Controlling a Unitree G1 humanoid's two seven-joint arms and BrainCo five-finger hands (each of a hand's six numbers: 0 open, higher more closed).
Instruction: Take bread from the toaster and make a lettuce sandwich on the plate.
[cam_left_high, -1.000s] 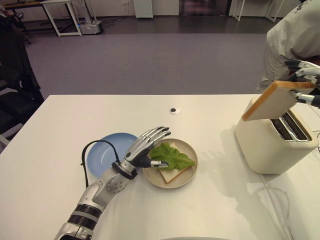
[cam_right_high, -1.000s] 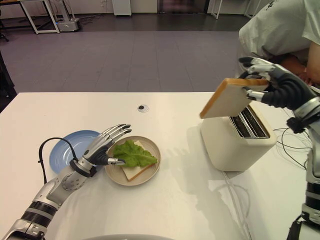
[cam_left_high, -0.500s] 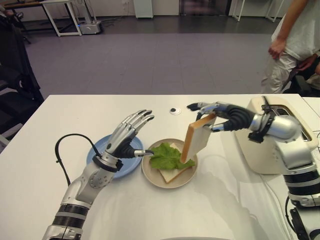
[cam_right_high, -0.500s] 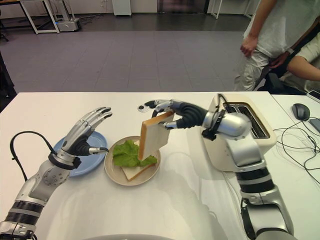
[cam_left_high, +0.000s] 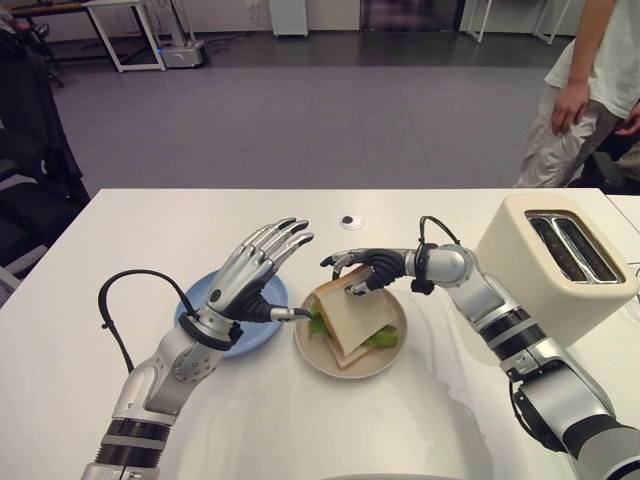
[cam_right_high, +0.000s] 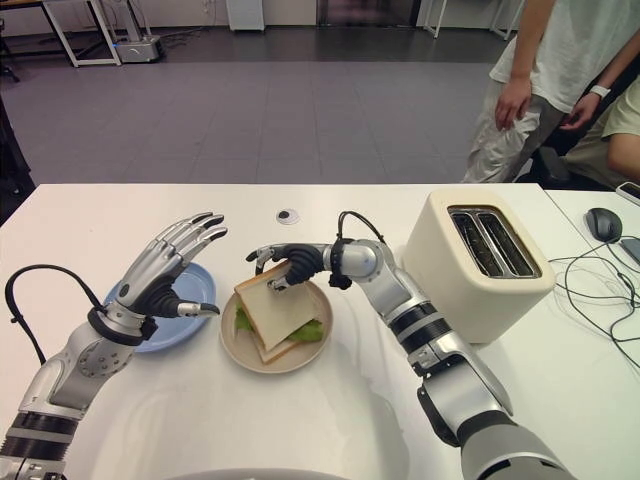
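**Top slice down on the lettuce, right hand at its far edge**

The right hand, at frame centre, pinches the upper edge of the top bread slice. The slice lies over the lettuce on the beige plate. The bread looks light, soft and easily dented, so a gentle hold at the crust suits it; the leaf beneath may slide. The left hand hovers spread and empty over the blue plate, left of centre. The toaster stands at the right on the table.
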